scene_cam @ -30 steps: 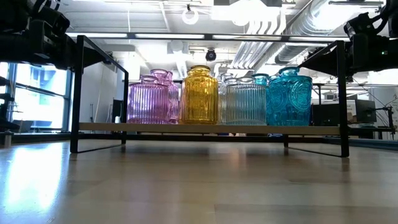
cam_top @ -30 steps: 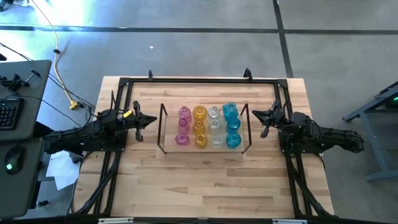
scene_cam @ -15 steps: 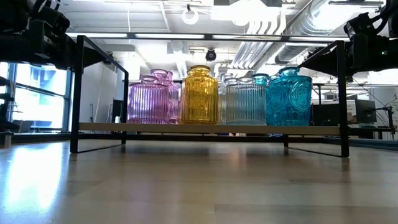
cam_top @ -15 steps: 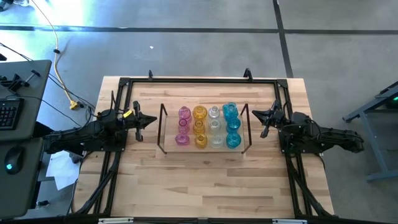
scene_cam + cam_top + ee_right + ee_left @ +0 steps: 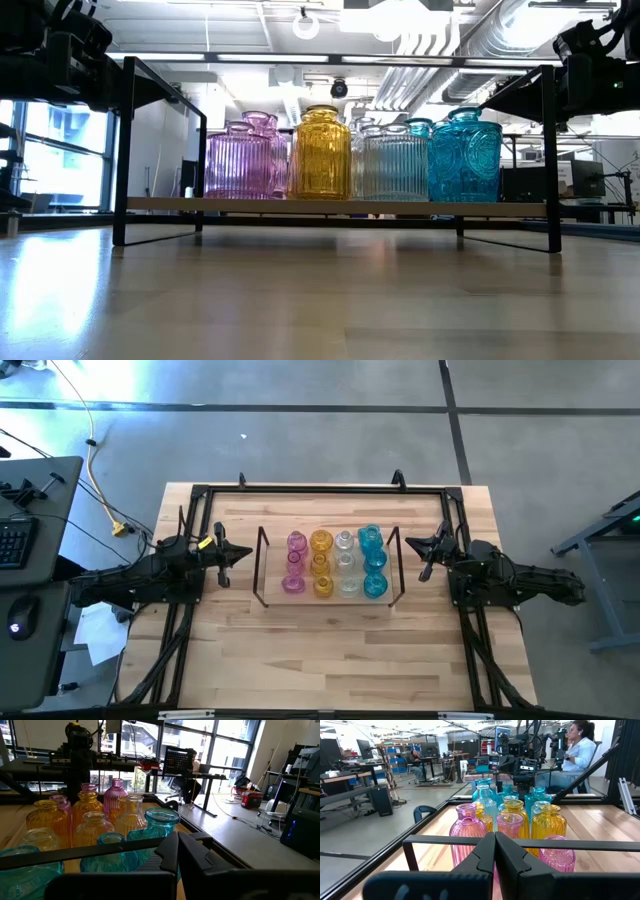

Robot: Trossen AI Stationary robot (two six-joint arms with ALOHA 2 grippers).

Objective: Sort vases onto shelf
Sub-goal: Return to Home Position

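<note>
Largely hidden, rear vases [image 5: 262,120] behind front row [image 5: 320,155]

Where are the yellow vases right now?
In the high view, the yellow vases stand in a column on the shelf, just left of its middle, between the pink vases and the clear vases.

Light-wood surface [image 5: 330,650] with the shelf [image 5: 273,565] standing at its centre; the shelf bears vases [image 5: 321,565] in four columns, left to right: pink, amber, clear, cyan.
</note>
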